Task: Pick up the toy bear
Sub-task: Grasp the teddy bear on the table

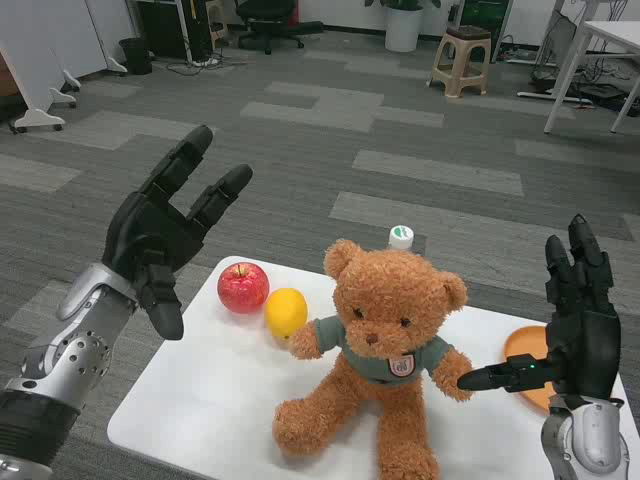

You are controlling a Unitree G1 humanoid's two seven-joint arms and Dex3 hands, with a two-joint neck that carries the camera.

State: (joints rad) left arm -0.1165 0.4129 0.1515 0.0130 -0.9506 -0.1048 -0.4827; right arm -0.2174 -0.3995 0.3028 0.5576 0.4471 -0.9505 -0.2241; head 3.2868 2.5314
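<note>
Both hands spread, flanking seated toy bear.

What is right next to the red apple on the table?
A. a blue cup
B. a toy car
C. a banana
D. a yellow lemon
D: the yellow lemon sits just to the right of the red apple, between the apple and the toy bear.

Brown toy bear, grey-green shirt; red apple; yellow lemon; orange plate.
</note>
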